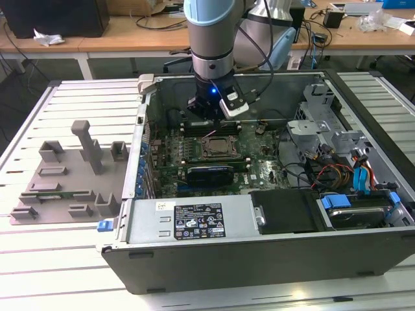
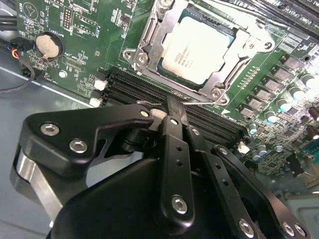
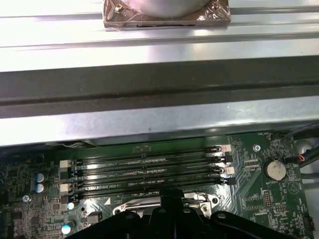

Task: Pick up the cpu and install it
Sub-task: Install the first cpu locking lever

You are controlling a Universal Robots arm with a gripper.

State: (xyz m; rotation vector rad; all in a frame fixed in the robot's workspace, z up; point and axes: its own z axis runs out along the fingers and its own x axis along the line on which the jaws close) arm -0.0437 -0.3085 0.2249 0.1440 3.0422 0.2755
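While poised inside the open computer case point(image 1: 272, 259), over the memory slots point(image 2: 209, 117): gripper point(image 2: 172, 102), fingers closed together, holding nothing. Just beyond the fingertips: cpu point(image 2: 202, 50), seated flat in the motherboard point(image 2: 84, 25) socket, metal frame point(image 2: 149, 37) around it.

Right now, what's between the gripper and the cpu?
In the second wrist view, the socket frame's edge and memory slots lie between the gripper and the cpu.
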